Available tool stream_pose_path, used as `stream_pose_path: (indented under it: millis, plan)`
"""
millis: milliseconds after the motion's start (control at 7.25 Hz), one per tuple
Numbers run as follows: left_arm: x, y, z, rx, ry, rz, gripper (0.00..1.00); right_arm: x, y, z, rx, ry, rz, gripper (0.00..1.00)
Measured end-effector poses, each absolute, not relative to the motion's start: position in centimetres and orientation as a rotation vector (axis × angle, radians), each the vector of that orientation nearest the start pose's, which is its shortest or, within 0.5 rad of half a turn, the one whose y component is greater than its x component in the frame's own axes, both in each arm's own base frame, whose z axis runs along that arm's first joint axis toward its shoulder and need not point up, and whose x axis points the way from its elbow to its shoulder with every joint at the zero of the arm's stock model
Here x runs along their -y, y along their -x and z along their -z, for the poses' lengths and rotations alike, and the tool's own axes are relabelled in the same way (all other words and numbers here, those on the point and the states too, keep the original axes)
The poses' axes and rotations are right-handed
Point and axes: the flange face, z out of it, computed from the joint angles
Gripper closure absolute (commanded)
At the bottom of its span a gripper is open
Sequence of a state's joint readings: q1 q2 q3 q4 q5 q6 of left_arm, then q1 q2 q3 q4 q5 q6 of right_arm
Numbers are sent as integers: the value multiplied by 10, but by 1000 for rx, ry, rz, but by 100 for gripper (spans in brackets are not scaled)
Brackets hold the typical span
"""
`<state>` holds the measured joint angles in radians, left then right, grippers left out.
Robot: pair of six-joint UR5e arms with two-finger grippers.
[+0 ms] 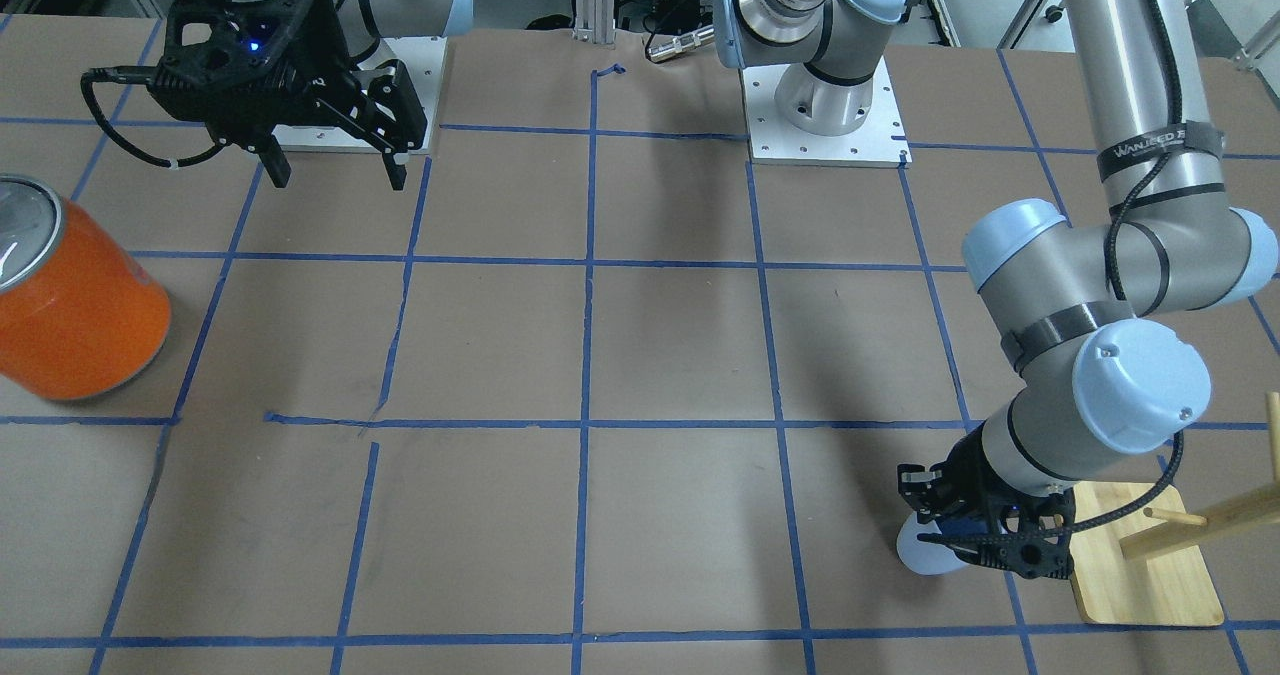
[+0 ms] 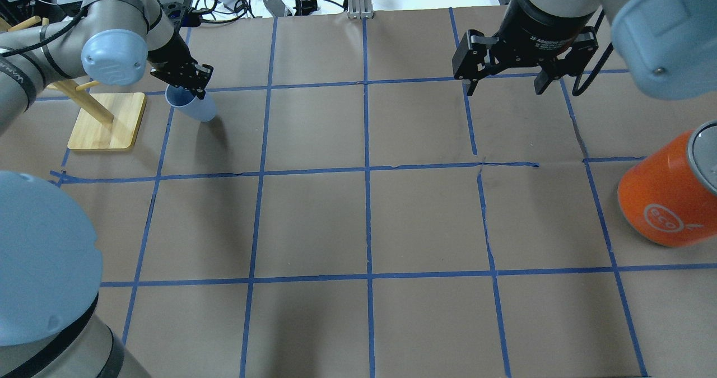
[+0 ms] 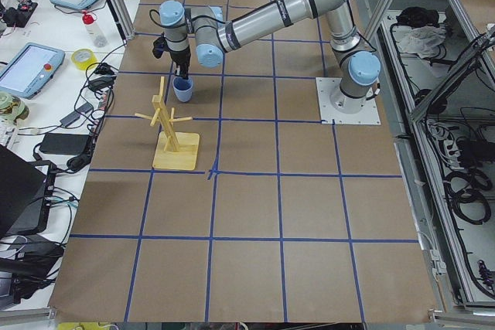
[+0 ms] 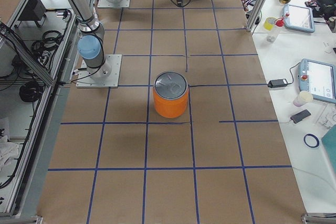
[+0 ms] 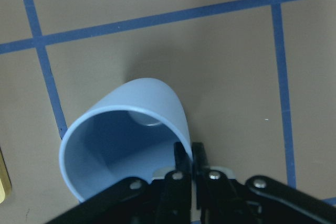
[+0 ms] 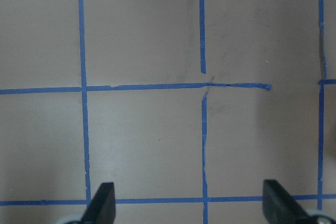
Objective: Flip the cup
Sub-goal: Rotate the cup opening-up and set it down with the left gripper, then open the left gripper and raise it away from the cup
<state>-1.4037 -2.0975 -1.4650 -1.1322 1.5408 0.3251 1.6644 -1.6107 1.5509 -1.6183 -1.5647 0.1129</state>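
While a wooden rack (image 2: 106, 121) stands near, my left gripper (image 5: 186, 156) pinches the rim of the mouth-up, pale-blue cup (image 5: 152, 103); right gripper (image 2: 506, 87) spread wide.

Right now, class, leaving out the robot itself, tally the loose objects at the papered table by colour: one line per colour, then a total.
Light blue: 1, the cup
Orange: 1, the can
Pale wood: 1, the peg stand
Total: 3
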Motion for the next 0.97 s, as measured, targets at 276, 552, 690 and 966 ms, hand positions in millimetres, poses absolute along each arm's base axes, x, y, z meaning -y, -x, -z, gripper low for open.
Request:
stream_pose_path:
  millis: [276,552,690,966]
  plan:
    - [686,38,-266,-3170,-248,27,30,470,-179,-522,-3120,-29,166,0]
    - [685,53,-266,-3189,-228,32,15,470,-179,-522,-3120,-30,166,0]
    - [684,55,-269,-3190,-225,36,12,470,-179,-522,-3120,-30,165,0]
    - [675,61,-292,-3178,-235,36,11,470,-179,-522,-3120,-31,163,0]
